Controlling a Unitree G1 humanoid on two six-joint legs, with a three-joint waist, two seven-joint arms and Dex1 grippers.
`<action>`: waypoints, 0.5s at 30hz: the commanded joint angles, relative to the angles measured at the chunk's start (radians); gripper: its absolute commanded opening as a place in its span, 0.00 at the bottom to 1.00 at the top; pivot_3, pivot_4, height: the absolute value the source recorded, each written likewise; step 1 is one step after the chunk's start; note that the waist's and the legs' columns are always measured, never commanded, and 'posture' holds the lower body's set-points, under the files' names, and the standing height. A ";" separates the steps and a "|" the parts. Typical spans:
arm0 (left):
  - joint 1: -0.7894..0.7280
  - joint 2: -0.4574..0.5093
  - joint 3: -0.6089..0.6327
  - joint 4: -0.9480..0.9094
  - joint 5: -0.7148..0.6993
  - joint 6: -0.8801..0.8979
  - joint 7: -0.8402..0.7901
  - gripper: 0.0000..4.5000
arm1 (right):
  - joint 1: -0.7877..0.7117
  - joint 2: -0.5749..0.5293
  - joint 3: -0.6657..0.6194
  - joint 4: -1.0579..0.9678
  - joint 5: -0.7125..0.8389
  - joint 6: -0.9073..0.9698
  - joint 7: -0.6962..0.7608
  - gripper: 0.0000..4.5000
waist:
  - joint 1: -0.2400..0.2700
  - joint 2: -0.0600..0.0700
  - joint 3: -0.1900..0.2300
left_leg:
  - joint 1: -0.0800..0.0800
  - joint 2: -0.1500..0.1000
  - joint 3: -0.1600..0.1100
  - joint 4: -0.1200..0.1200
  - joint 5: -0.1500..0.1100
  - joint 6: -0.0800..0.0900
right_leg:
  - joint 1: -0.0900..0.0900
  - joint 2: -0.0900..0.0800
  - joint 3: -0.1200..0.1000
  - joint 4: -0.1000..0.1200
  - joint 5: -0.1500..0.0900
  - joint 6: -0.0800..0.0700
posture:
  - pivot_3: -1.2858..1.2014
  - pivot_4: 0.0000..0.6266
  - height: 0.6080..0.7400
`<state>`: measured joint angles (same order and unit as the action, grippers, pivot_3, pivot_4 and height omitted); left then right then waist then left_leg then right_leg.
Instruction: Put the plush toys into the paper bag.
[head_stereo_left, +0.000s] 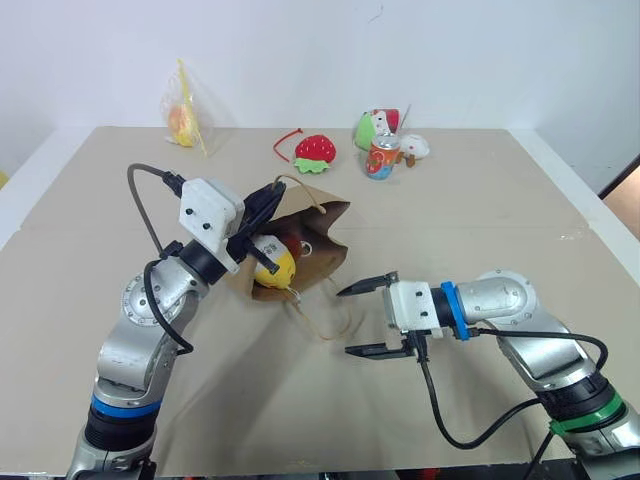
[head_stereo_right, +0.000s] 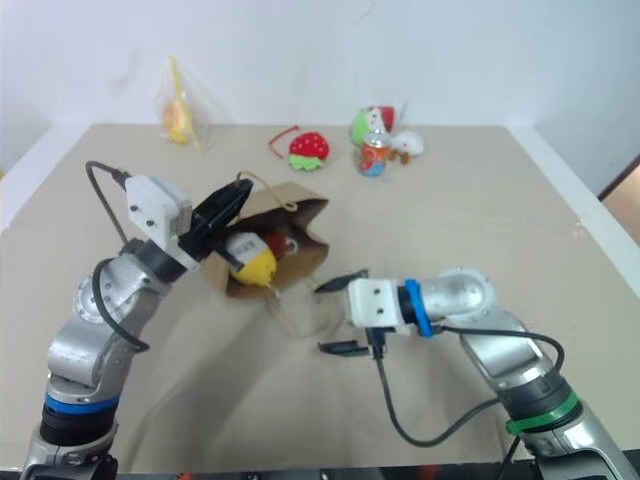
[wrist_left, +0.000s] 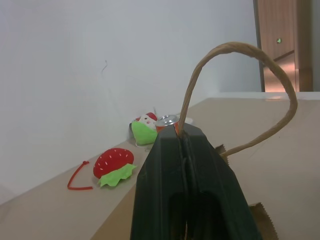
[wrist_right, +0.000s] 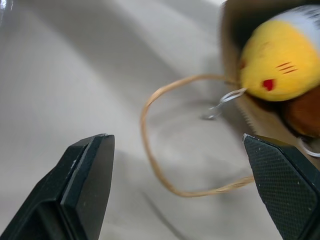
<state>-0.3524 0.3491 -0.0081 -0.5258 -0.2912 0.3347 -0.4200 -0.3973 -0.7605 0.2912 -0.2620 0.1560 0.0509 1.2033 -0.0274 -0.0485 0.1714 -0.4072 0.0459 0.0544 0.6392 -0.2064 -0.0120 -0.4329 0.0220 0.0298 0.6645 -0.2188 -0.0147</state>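
- Kraft paper bag (head_stereo_left: 315, 232) lies on its side on the table (head_stereo_left: 470, 200) — my left gripper (head_stereo_left: 262, 208) is clenched on its upper cord handle (wrist_left: 240, 85), holding the mouth up.
- Both plush toys sit in that mouth: yellow ball (head_stereo_left: 273, 264) in front, brown animal (wrist_right: 305, 114) beside it.
- Packing looks nearly done — next, I judge, close my right gripper on the lower handle loop.
- My right gripper (head_stereo_left: 368, 318) hangs spread, empty, just beside the lower handle loop (wrist_right: 165, 145).

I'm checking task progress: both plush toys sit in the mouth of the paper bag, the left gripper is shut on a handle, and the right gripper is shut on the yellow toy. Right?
Not quite. The right gripper is open and holds nothing; the right wrist view shows its fingers spread, apart from the yellow toy. The rest holds: the brown toy lies beside it in the paper bag, and the left gripper pinches the handle.
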 joint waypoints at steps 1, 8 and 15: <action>-0.020 0.007 0.014 -0.025 0.005 -0.002 0.009 0.00 | -0.009 0.027 0.024 0.030 -0.040 -0.058 -0.011 0.99 | 0.000 0.000 0.000 | 0.000 0.000 0.000 0.000 0.000 0.000 | 0.000 0.000 0.000 0.000 0.000 0.000 | 0.52 0.24 1.00; -0.036 0.007 0.019 -0.022 -0.001 0.003 0.013 0.00 | -0.045 0.109 0.054 0.117 -0.118 -0.113 -0.069 0.99 | 0.001 0.000 0.000 | 0.000 0.000 0.000 0.000 0.000 0.000 | 0.000 -0.001 0.000 0.000 0.000 0.000 | 0.52 0.24 1.00; -0.031 0.006 0.014 -0.020 0.007 -0.001 0.012 0.00 | -0.034 0.087 0.007 0.114 -0.093 -0.187 -0.063 0.53 | 0.004 0.000 0.000 | 0.000 0.000 0.001 0.000 0.000 -0.001 | 0.000 -0.002 0.000 0.000 0.000 0.000 | 0.52 0.24 1.00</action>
<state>-0.3711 0.3499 -0.0024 -0.5255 -0.2909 0.3480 -0.4133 -0.4315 -0.6545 0.3487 -0.1233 0.0382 -0.0946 1.1346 -0.0235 -0.0485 0.1713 -0.4073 0.0455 0.0549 0.6393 -0.2061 -0.0126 -0.4327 0.0204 0.0301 0.6647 -0.2186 -0.0147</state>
